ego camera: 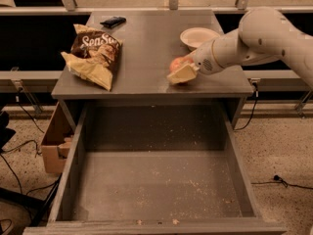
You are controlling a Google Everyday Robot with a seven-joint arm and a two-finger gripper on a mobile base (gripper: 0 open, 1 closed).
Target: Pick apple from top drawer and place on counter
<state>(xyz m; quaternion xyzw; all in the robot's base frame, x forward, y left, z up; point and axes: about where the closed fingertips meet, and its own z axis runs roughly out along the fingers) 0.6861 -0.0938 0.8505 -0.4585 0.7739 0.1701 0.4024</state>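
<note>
The apple (176, 62) is red with yellowish patches and sits between the fingers of my gripper (180, 69), low over the right front part of the counter (146, 48). I cannot tell if the apple touches the counter. The cream front finger (182, 75) lies in front of the apple and hides its lower half. My white arm comes in from the right. The top drawer (156, 180) is pulled out wide below the counter, with only crumbs on its grey floor.
A brown chip bag (94, 55) lies on the counter's left side. A white bowl (197, 36) stands at the back right, just behind my arm. A dark flat object (113, 21) lies at the back. A cardboard box (55, 143) stands on the floor left of the drawer.
</note>
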